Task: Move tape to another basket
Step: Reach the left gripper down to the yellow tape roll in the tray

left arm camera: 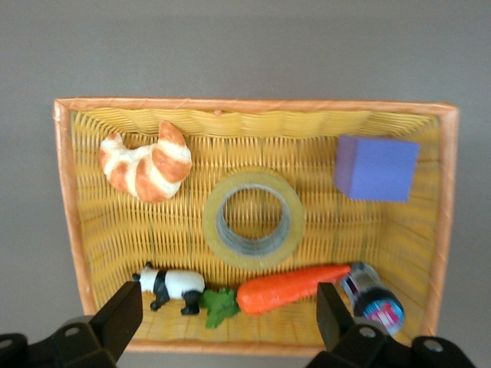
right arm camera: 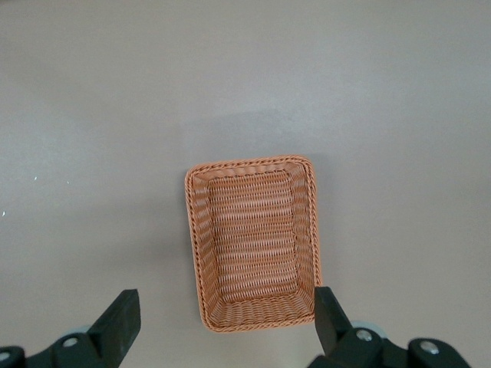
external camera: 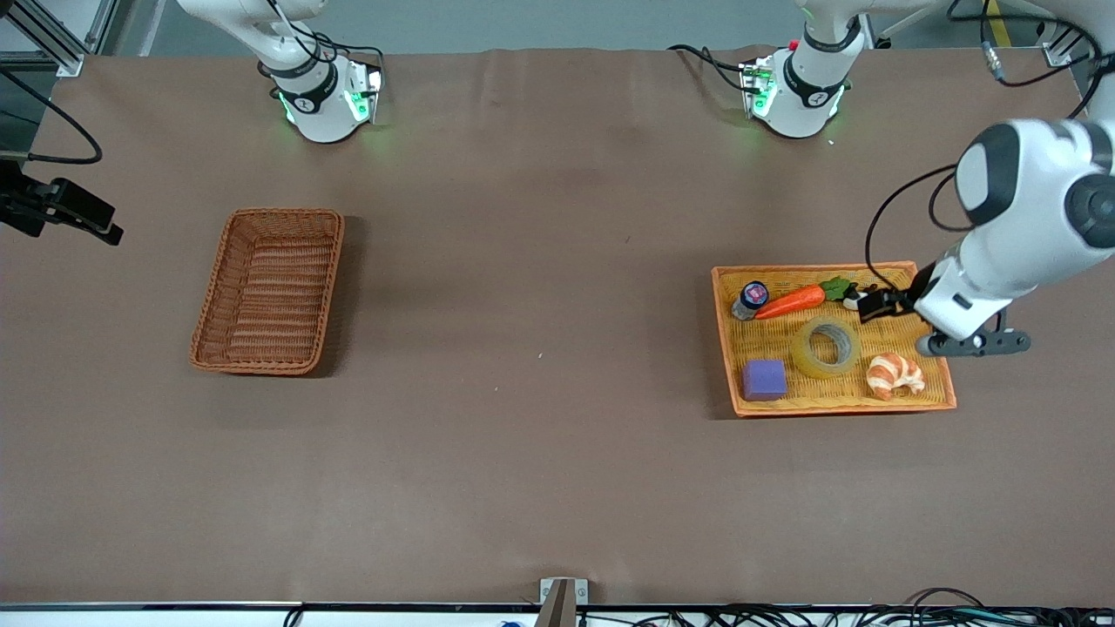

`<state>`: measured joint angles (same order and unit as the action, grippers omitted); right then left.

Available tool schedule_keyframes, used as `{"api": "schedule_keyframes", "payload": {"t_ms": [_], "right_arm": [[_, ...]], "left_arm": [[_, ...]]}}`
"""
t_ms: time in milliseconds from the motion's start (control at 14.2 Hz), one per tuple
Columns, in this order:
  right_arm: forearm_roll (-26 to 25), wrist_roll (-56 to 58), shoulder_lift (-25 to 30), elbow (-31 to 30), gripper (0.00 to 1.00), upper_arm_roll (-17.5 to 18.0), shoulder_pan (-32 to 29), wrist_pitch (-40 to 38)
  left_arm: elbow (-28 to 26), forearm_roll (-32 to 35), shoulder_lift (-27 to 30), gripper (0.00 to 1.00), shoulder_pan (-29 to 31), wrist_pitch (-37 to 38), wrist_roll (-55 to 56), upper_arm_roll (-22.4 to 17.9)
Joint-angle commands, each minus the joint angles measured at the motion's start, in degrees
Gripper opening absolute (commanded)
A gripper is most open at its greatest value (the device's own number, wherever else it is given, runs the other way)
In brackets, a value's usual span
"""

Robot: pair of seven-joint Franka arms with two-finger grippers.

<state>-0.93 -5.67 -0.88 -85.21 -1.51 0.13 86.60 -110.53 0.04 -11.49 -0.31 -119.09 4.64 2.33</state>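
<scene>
The tape [external camera: 826, 346], a translucent yellowish roll, lies flat in the middle of the shallow orange-yellow tray [external camera: 836, 407] toward the left arm's end of the table. It also shows in the left wrist view [left arm camera: 254, 220]. My left gripper [external camera: 875, 305] hangs open and empty over the tray's edge by the robots, above a toy panda [left arm camera: 173, 285]; in its own view [left arm camera: 229, 322] the jaws stand wide apart. The reddish-brown basket [external camera: 272, 292] stands empty toward the right arm's end. My right gripper [right arm camera: 222, 322] is open, empty and high over that basket [right arm camera: 252, 241]; the front view shows it at the left edge.
The tray [left arm camera: 253, 105] also holds a carrot [external camera: 791, 301], a croissant [external camera: 895, 374], a purple cube [external camera: 765, 380] and a small jar [external camera: 750, 299]. My black right gripper juts in at the table edge past the basket.
</scene>
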Motion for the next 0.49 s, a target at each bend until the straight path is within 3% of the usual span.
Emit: {"api": "schedule_keyframes", "payload": {"t_ms": [0, 424], "right_arm": [[1.11, 0.66, 0.18, -0.04, 1.0, 0.11, -0.39, -0.03], [1.11, 0.66, 0.18, -0.04, 1.0, 0.11, -0.39, -0.12]], "left_arm": [[0.49, 0.4, -4.32, 1.0, 0.92, -2.98, -1.39, 0.04], [-5.66, 0.4, -8.19, 1.0, 3.38, -12.2, -1.39, 0.13]]}}
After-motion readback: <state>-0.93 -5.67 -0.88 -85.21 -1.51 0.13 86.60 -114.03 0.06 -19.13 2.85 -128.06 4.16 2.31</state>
